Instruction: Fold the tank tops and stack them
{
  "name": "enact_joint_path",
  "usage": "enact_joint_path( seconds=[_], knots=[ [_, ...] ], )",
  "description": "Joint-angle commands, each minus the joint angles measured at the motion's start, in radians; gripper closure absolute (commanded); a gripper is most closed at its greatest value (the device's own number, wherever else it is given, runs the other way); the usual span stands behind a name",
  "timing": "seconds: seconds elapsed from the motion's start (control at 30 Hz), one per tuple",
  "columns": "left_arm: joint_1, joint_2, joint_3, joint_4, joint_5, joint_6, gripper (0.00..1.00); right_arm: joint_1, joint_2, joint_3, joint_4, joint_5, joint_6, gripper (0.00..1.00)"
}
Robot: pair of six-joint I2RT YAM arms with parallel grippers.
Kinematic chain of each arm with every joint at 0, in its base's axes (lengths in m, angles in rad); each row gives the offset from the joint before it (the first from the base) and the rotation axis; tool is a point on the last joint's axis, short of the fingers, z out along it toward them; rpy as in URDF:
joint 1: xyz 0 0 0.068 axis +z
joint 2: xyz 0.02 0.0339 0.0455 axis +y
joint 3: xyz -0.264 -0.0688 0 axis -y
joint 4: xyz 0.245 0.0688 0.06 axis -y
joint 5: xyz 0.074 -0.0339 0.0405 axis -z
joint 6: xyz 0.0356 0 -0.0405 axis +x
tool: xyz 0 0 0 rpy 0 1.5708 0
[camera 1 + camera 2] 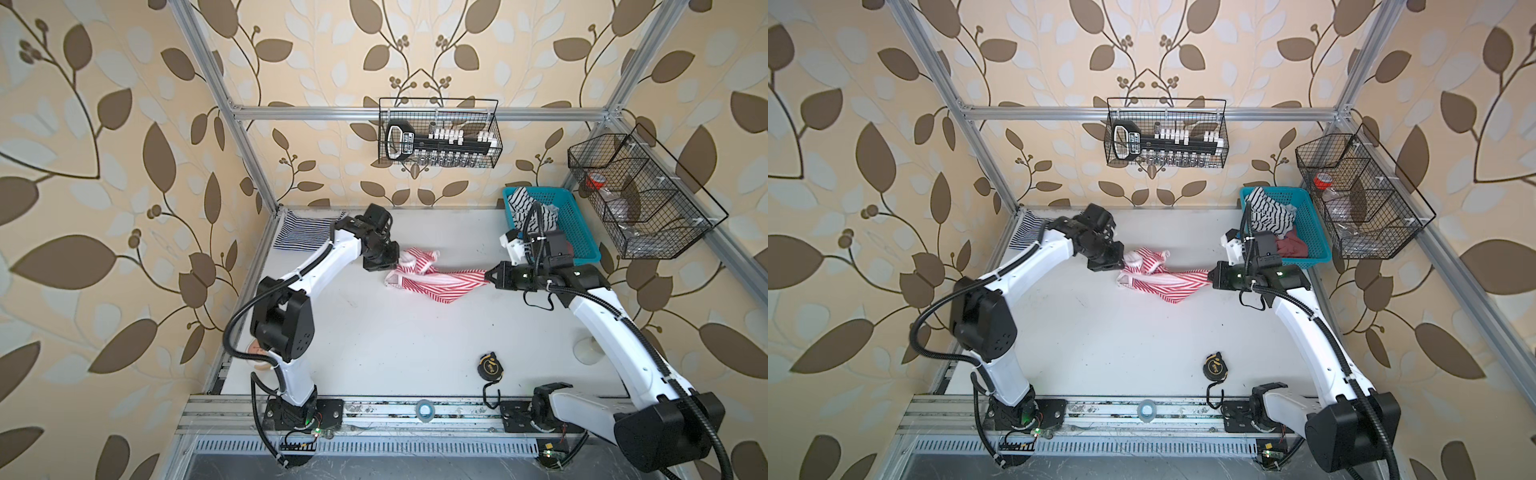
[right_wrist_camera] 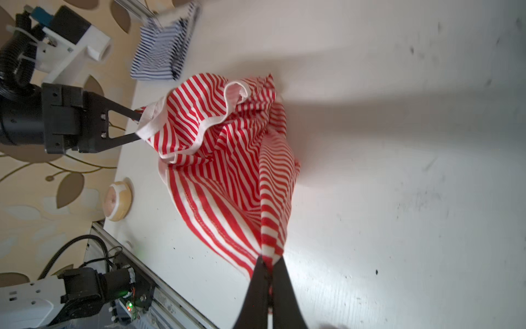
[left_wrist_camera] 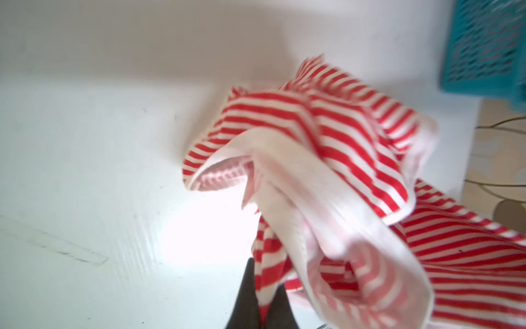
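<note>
The left claw (image 3: 262,302) is pinching the red top (image 3: 341,171), its jaws closed tight on a fold of striped cloth and white trim. In the right wrist view this claw (image 2: 139,125) is gripping the white edging at one end of the top (image 2: 227,159). The right claw (image 2: 269,282) is clamping the opposite end, its jaws pressed together on a narrow bunch of stripes.

In both top views the left claw (image 1: 397,259) (image 1: 1124,259) and the right claw (image 1: 487,276) (image 1: 1210,276) are facing each other across the rear middle of the table (image 1: 374,324). The red top (image 1: 432,280) (image 1: 1163,282) is hanging between them. It is crumpled near the left claw and is sagging in a loose point toward the front. Whether that lowest fold is touching the table I cannot tell.

The navy top (image 1: 305,235) (image 1: 1023,235) is lying folded at the rear left corner of the table, partly behind the left arm and well apart from the red one. It is also showing in the right wrist view (image 2: 162,57).

A teal basket (image 1: 582,232) (image 1: 1312,232) is sitting at the rear right corner, just behind the right arm, and is holding a black-and-white striped cloth (image 1: 521,201) (image 1: 1271,214). A tape measure (image 1: 491,365) (image 1: 1214,368) is lying near the front edge.
</note>
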Motion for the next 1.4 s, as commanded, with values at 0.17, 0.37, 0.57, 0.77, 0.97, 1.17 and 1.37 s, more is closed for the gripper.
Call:
enact_joint_path(
  seconds=[0.17, 0.37, 0.57, 0.77, 0.97, 1.17, 1.37],
  knots=[
    [0.065, -0.234, 0.078, -0.106, -0.057, 0.057, 1.00, -0.007, -0.026, 0.184, -0.030, -0.018, -0.028, 1.00],
    [0.076, -0.263, 0.085, -0.120, -0.048, 0.067, 1.00, -0.010, -0.001, 0.256, -0.021, -0.048, -0.032, 1.00],
    [0.078, -0.264, 0.114, -0.119, -0.061, 0.088, 1.00, -0.010, 0.005, 0.247, 0.008, -0.084, -0.026, 1.00],
    [0.086, -0.177, 0.308, -0.139, -0.034, 0.112, 1.00, -0.011, 0.095, 0.367, -0.008, -0.128, -0.053, 1.00],
    [0.104, -0.139, 0.421, -0.113, 0.005, 0.106, 1.00, -0.011, 0.136, 0.423, 0.044, -0.145, -0.039, 1.00],
    [0.103, -0.365, -0.041, 0.042, 0.089, 0.017, 0.91, -0.003, 0.049, 0.233, 0.001, -0.134, -0.053, 1.00],
    [0.059, -0.512, -0.519, 0.093, 0.173, -0.145, 0.78, 0.067, -0.032, -0.120, -0.012, -0.108, 0.007, 1.00]
  ],
)
